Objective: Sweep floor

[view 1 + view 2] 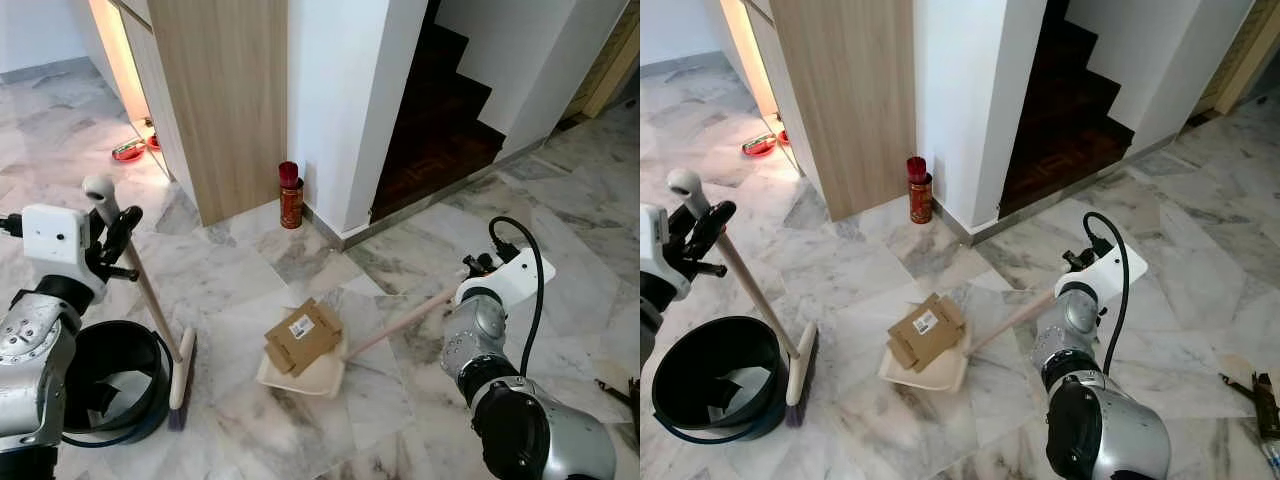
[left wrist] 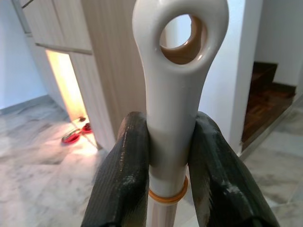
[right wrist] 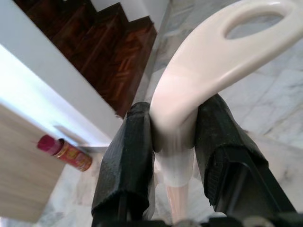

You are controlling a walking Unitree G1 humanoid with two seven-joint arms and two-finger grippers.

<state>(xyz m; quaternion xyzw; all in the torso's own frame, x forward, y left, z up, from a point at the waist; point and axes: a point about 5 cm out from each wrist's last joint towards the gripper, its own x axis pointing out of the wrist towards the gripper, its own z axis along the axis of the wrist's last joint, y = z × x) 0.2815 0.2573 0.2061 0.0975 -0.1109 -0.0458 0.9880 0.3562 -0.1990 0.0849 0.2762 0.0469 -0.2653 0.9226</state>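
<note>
Bucket: black bucket at lower left of the head views, its near side cut off by the left arm in the left eye view; pale scraps inside, too small to identify.
Left gripper: left gripper pinches the white looped top of the broom between both fingers.
Broom head: bristles rest on the marble floor, just beside the bucket.
Dustpan: cream dustpan at lower centre lies flat on the floor; flattened cardboard covers most of it.
Right gripper: right gripper clamps the dustpan's handle; in the head views the wrist hides this grip.
Edges: spray can stands against the white wall at upper centre; dark stairs at upper right.
Open floor: bare marble between can and dustpan.
</note>
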